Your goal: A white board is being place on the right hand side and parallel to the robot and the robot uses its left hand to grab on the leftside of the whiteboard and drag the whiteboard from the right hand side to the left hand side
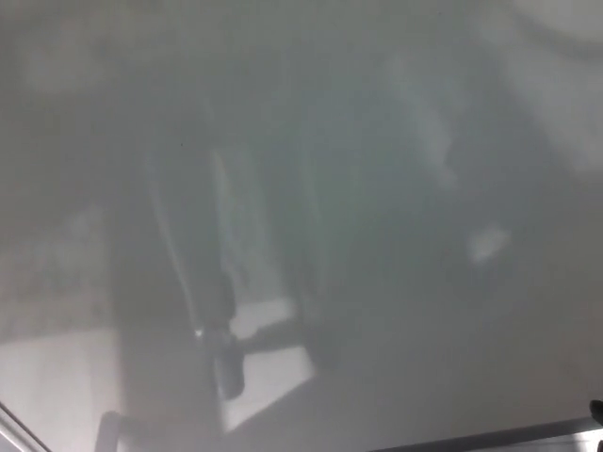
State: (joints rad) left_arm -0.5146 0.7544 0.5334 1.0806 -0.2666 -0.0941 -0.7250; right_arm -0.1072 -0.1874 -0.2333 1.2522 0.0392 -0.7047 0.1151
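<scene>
The whiteboard (pixel 396 188) fills almost the whole head view, its glossy grey-white face showing only hazy reflections. Its grey frame runs along the bottom right (pixel 509 434), and a short piece of the frame's edge cuts the bottom left corner (pixel 17 428). Neither of my hands shows clearly. A dim dark rounded shape (pixel 108 429) sits low at the left on the board's face; I cannot tell whether it is a reflection or something touching the board.
Blurred dark upright shapes (pixel 221 292) and a pale patch (pixel 268 363) are mirrored in the board's lower middle. A tiny black speck (pixel 596 410) sits at the right edge above the frame. Pale floor shows beyond the bottom left corner (pixel 6 444).
</scene>
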